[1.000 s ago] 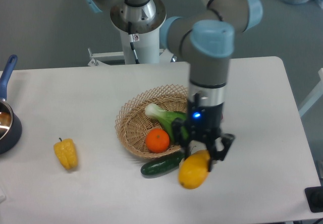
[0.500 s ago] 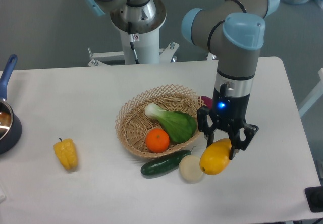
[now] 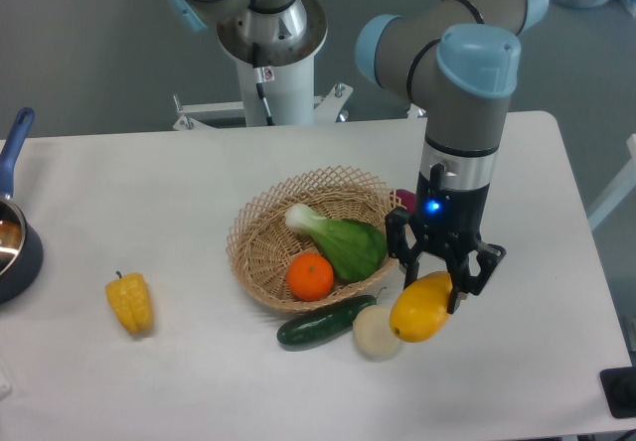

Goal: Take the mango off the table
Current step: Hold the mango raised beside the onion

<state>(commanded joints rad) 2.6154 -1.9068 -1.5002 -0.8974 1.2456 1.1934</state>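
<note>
Pincer (image 3: 429,278) round one mango (image 3: 420,308) (aloft)

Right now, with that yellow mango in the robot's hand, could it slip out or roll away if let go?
Probably a bit slippery: the mango looks smooth, and the hand pinches only its upper end, so most of it hangs below. Its rounded oval shape would likely roll on the table if dropped. It keeps its shape, so it seems firm.
</note>
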